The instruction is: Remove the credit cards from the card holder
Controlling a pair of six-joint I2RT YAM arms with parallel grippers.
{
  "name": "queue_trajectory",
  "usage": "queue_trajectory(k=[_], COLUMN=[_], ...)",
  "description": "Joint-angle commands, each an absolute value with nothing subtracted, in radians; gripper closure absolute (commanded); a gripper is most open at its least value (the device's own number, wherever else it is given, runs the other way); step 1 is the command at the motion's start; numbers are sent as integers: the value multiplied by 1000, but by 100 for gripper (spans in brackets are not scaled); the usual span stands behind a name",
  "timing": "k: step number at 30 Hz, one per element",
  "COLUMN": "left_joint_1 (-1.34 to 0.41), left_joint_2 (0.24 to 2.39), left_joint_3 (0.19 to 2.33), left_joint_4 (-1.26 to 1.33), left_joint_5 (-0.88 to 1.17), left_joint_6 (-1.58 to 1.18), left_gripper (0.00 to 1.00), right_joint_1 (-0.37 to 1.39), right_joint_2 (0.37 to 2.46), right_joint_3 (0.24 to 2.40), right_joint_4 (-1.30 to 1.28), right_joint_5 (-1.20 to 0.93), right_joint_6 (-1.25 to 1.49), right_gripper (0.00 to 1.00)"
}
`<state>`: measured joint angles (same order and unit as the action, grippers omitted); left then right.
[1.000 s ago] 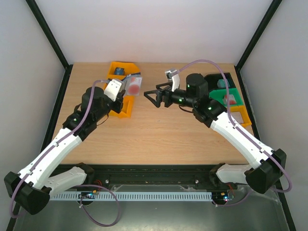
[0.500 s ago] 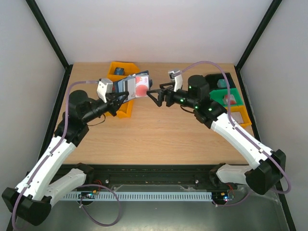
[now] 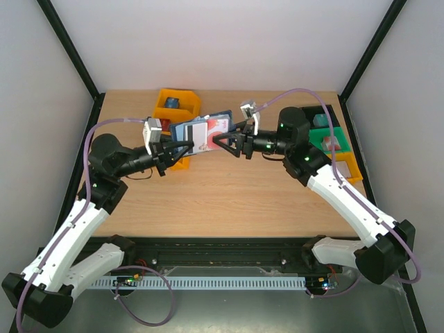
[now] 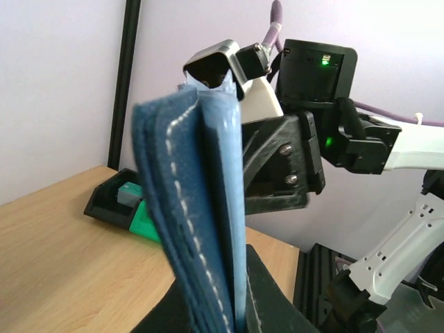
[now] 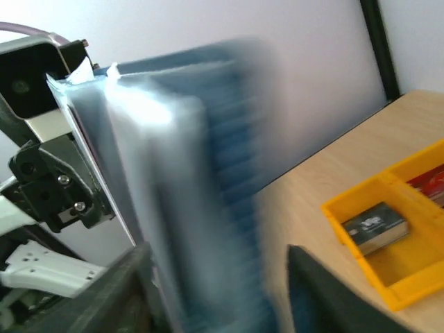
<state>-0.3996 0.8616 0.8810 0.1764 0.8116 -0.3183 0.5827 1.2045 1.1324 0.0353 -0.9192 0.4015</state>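
Note:
The card holder [image 3: 189,130] is a navy folding case, lighter blue inside. It hangs above the table at the back centre, and my left gripper [image 3: 179,147] is shut on its left end. In the left wrist view the card holder [image 4: 198,208] stands edge-on between the dark fingers [image 4: 281,302]. A credit card [image 3: 215,127] with a red patch shows on its open face. My right gripper [image 3: 222,141] reaches in from the right. Its jaws stand either side of the blurred card holder [image 5: 201,201], with a gap at the right finger [image 5: 319,291].
A yellow bin [image 3: 182,97] sits at the back left, behind the held case; its far compartment holds a dark object [image 5: 374,225]. A black tray with green inside [image 3: 320,137] and another yellow bin [image 3: 352,168] lie at the right.
My left arm has swung the card holder up and to the right, towards the middle. The right gripper is now at the holder's end, and its jaws have narrowed.

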Motion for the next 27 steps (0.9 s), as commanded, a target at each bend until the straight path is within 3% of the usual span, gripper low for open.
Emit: queue_trajectory(k=[1,3,4,7,9,16,23,27], left_joint_1=[-394,-391,-387,-369,-357,-314,-312,-307], left_joint_2=[838,833,831,819,813,789,785,783], left_joint_3=[875,868,862,841,831,801,797,786], left_joint_4=[252,265,276,303,317,343,333,377], left_joint_5=[865,859,855,847,845,810,784,827], left_joint_6=[-338,-351,-363,-397,-404,-431,-411,-453], left_gripper=[98,98,97,72,65,67,78,78], right_joint_1=[583,583,583,583,582,573,572,572], right_joint_2=[1228,1218,1211,1191,1181,1177,1204,1197], right_joint_3=[1155,1154,1151,1149,1149,1163,1161,1166], right_joint_4=[94,97,100,97,89,52,120,130], right_joint_5=[-1037,-1043,-1042,-1048,-1058,-1092,-1145,-1188], right_joint_6=[447,441,439,428,419,393,466,447], right_gripper=[69,90,96,98,98,98,98,98])
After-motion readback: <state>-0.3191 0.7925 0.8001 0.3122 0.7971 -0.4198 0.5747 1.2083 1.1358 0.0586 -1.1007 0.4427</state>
